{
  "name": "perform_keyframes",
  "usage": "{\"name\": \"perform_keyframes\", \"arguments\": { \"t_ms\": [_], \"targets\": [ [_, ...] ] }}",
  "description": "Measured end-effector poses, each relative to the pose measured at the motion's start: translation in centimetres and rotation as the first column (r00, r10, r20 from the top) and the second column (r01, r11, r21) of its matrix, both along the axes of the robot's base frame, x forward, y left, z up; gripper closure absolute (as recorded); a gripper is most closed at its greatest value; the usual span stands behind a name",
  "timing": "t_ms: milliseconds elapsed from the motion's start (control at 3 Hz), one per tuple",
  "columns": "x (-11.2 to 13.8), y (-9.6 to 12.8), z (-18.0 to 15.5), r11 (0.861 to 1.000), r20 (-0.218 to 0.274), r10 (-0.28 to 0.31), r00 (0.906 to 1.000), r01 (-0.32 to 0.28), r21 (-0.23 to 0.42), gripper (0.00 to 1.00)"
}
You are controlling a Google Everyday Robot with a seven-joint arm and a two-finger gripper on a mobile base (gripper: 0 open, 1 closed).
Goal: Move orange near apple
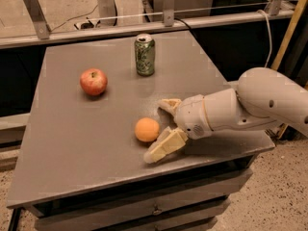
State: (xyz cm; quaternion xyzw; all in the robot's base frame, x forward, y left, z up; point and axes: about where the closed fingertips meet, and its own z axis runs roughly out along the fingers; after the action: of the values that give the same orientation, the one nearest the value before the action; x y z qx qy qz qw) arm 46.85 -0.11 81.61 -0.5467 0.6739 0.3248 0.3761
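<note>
The orange (147, 129) lies on the grey table (72, 143) near the front middle. The red apple (93, 82) stands farther back to the left, well apart from the orange. My gripper (160, 131) comes in from the right, low over the table, with its fingers spread wide. One finger (166, 145) lies just in front of and right of the orange, the other finger (168, 105) sits behind and right of it. The orange rests at the mouth of the open jaws, not gripped.
A green soda can (145, 55) stands upright at the back middle of the table. The white arm (250, 107) reaches over the table's right edge. A metal rail (144, 27) runs behind the table. Drawers sit below the front edge.
</note>
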Motion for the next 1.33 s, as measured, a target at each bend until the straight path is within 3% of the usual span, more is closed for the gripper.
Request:
{"name": "perform_keyframes", "arguments": {
  "t_ms": [333,667,1333],
  "targets": [
    [-0.02,0.33,0.61,0.998,-0.006,0.01,0.9999,-0.01,0.064,0.0],
    [-0.09,0.52,0.65,0.998,-0.006,0.014,0.9999,-0.013,0.064,0.18],
    [-0.24,0.88,0.75,0.998,-0.004,0.021,0.9998,-0.021,0.062,0.64]
  ]
}}
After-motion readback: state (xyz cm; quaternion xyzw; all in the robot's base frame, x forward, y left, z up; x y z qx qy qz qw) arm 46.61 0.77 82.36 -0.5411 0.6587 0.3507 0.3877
